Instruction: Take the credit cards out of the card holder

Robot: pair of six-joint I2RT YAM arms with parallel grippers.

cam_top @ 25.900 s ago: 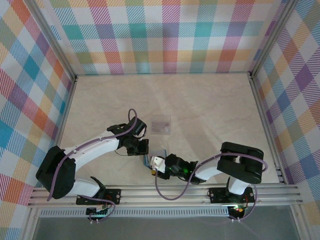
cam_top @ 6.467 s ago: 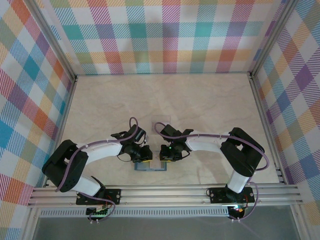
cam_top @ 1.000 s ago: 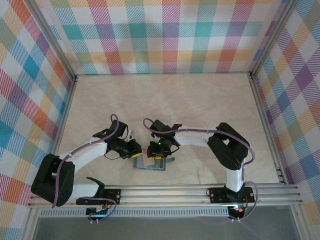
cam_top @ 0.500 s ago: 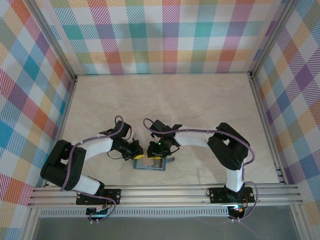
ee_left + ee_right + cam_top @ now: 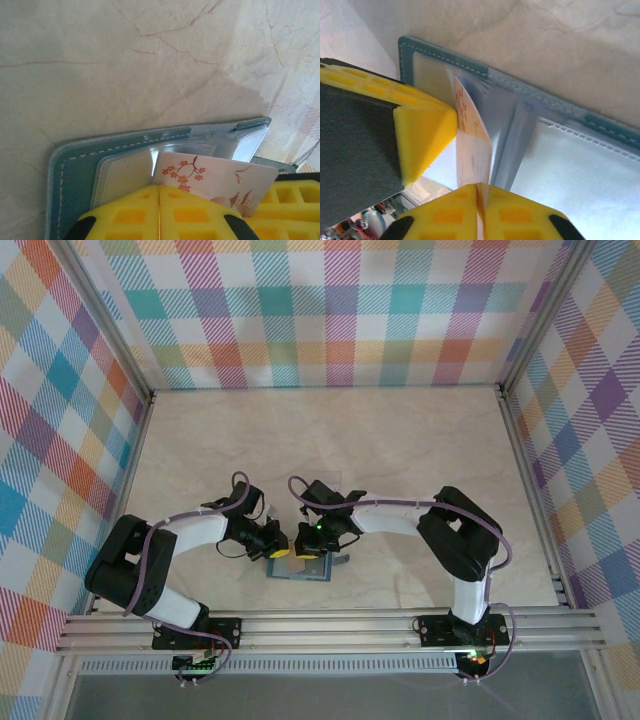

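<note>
The teal card holder (image 5: 300,570) lies open on the table near the front edge, its stitched border (image 5: 70,170) and clear pockets (image 5: 560,165) showing. A pale credit card (image 5: 215,172) printed with red blossoms stands up out of a pocket. My right gripper (image 5: 479,192) is closing on that card's edge (image 5: 470,135), directly over the holder (image 5: 303,548). My left gripper (image 5: 159,192) is shut with nothing between its pads, its tips down on the holder's left half (image 5: 275,550). One of its yellow fingers (image 5: 420,135) touches the card's side.
Marble-patterned tabletop (image 5: 400,440) stretches behind and to both sides of the holder. Checked walls (image 5: 320,310) close off the back and sides, and an aluminium rail (image 5: 330,625) runs along the near edge.
The right gripper is closing onto the blossom card; the left one is shut on nothing, as before. The left gripper has come down against the card; the holder has stayed put.
</note>
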